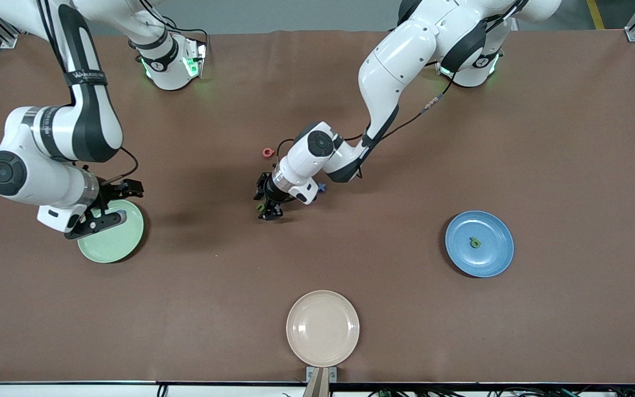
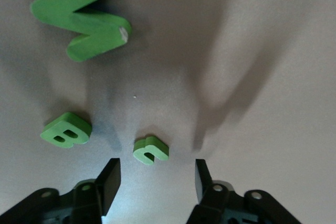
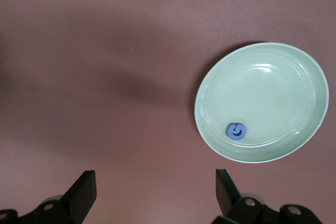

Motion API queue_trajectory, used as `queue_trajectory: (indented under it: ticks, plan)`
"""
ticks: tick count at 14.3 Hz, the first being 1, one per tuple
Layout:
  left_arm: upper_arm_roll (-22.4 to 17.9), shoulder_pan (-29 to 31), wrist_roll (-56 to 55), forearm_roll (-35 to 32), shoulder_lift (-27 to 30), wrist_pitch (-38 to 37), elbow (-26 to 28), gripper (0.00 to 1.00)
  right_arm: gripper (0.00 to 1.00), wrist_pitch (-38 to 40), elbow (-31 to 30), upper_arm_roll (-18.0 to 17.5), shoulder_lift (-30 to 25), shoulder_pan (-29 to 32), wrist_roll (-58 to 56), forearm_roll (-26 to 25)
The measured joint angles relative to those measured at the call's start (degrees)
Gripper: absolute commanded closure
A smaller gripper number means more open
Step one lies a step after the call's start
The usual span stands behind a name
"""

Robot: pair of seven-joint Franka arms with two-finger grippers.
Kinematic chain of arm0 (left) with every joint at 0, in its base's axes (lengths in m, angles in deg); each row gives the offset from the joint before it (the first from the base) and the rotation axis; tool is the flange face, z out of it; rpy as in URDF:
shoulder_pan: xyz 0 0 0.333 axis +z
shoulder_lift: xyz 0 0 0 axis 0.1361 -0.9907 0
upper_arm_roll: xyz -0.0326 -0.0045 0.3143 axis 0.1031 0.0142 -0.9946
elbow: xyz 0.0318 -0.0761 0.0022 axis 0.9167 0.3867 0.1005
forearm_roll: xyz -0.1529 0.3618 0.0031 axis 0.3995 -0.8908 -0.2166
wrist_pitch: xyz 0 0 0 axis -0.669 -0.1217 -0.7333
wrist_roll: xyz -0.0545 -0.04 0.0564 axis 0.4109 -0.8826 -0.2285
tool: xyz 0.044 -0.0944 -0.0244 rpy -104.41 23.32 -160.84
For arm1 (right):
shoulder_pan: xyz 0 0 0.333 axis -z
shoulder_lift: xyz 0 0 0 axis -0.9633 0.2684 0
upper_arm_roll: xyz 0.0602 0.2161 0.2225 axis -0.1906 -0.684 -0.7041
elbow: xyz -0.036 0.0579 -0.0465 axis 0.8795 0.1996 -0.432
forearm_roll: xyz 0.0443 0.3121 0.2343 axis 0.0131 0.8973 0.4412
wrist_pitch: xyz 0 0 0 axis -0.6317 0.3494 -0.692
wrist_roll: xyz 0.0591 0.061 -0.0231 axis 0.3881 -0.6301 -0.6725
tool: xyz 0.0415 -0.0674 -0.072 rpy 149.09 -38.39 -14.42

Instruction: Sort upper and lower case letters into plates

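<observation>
Straddling a small green letter (image 2: 150, 150), left tool (image 2: 155, 179) gapes; right tool (image 3: 155, 188) released.

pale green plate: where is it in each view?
Front view: pale green plate at the right arm's end of the table, partly under the right gripper.
Left wrist view: not in it.
Right wrist view: plate holds a blue letter.
Shared landmark: the brown table.
</observation>
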Motion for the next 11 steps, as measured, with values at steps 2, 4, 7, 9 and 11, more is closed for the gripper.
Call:
queue_trajectory:
  ticks: [2, 4, 7, 9, 11]
  plan:
    - [0.0, -0.1, 0.0, 0.0, -0.1, 0.0, 0.0, 0.4, 0.0, 0.4, 0.0, 0.0, -0.1, -1.2, 2.3, 0.0]
    - [0.0, -0.4, 0.0, 0.0, -0.2, 0.0, 0.0, 0.44, 0.0, 0.8, 0.0, 0.0, -0.1, -2.4, 4.4, 0.0]
    - [0.0, -0.7, 0.0, 0.0, -0.5, 0.0, 0.0, 0.47, 0.0, 1.3, 0.0, 0.0, -0.1, -3.7, 6.0, 0.0]
    - [0.0, -0.7, 0.0, 0.0, -0.6, 0.0, 0.0, 0.51, 0.0, 1.3, 0.0, 0.0, -0.1, -3.9, 6.4, 0.0]
    - [0.0, -0.7, 0.0, 0.0, -0.6, 0.0, 0.0, 0.63, 0.0, 1.3, 0.0, 0.0, -0.1, -3.9, 6.5, 0.0]
